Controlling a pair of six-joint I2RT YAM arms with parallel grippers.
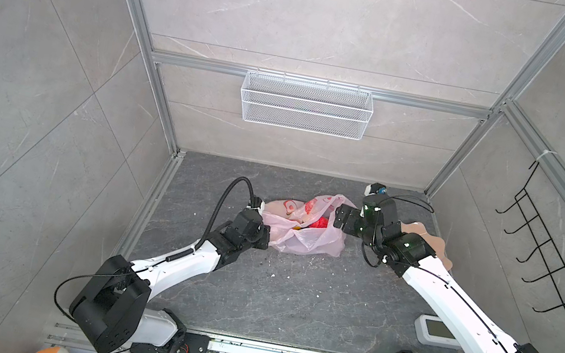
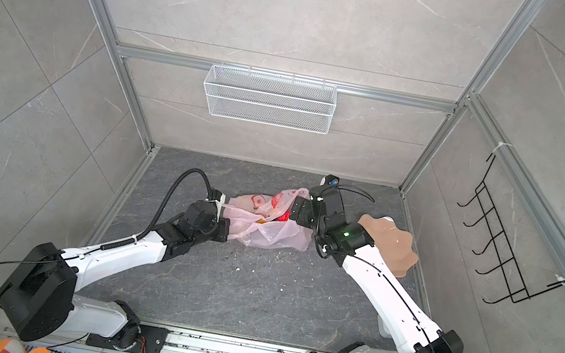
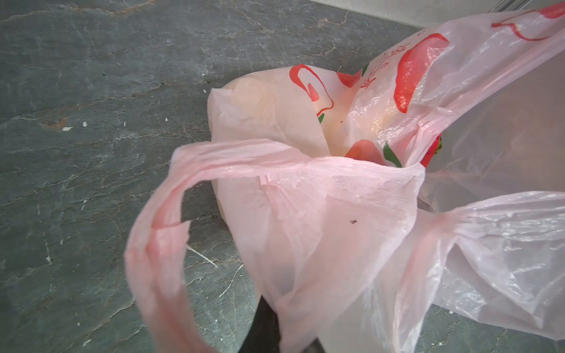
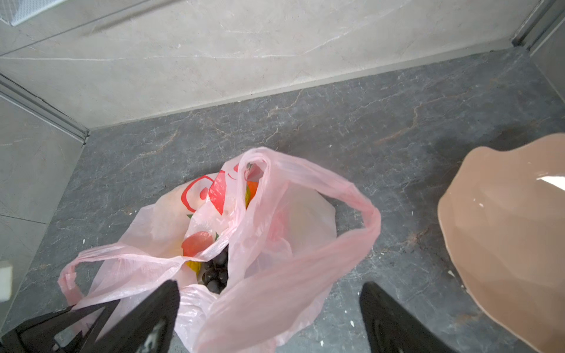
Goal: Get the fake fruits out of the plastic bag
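Observation:
The translucent pink plastic bag lies on the dark floor between both arms, with its mouth gaping. My left gripper is shut on the bag's left edge; in the left wrist view the film bunches at the dark fingers. My right gripper stands open over the bag's right side, and a loose handle loop runs between its fingers. Inside the bag show a dark grape bunch, a yellow fruit, an orange one and a red one.
A peach wavy-edged plate lies right of the bag, partly under the right arm. A white wire basket hangs on the back wall and a black hook rack on the right wall. A white device lies front right.

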